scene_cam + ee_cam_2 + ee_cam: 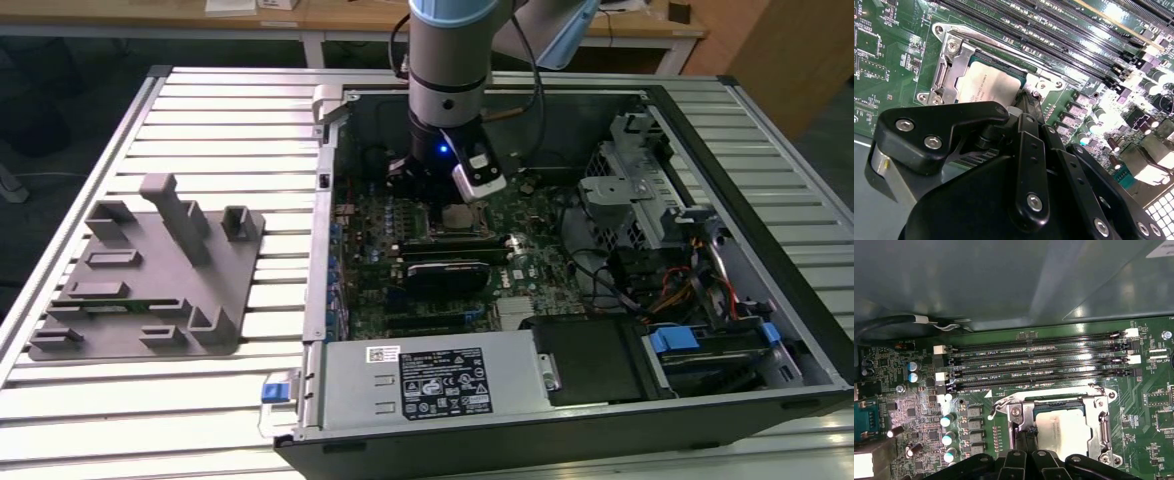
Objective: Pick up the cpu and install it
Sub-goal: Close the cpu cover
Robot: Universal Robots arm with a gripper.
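Gripper (1025,434) fingers pressed together, empty, beside cpu (1064,427) | cpu flat in socket (1102,432) | likely light, stiff, fragile; grip opposite edges

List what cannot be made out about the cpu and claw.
Second wrist view: the cpu sits partly behind the claw; contact unclear.
First wrist view: the claw covers one cpu edge.
Exterior view: cpu too small to judge seating.

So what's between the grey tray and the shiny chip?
In the exterior view: bare table slats, the computer case's wall, then a strip of motherboard before the cpu.
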